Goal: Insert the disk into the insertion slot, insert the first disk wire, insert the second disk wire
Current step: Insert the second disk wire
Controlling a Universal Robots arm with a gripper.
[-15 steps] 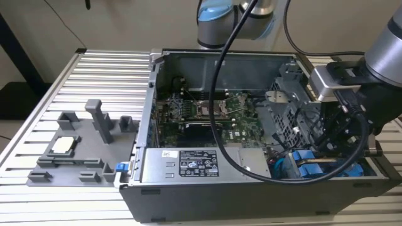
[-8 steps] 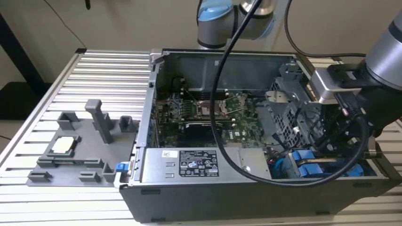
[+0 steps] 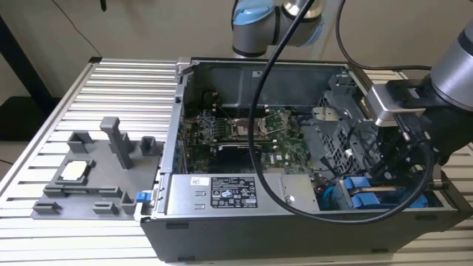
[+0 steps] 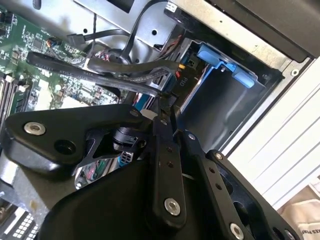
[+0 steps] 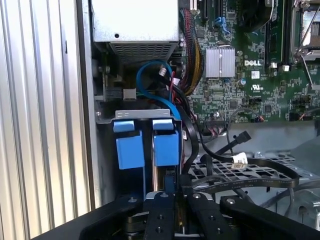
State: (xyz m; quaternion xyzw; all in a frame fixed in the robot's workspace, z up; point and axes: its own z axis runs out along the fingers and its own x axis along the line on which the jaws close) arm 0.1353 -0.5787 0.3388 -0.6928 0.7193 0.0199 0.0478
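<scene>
gripper low at drive cage, fingers nearly closed on a black cable | disk already seated in insertion slot (2 blue carriers side by side) | wiring stage, judged

Ribbed aluminium tabletop; plain beige wall behind; even light

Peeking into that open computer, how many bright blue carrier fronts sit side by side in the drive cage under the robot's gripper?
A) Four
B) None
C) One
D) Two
D: in the first wrist view two blue carrier fronts stand next to each other in the drive cage, just beyond the gripper.
</scene>
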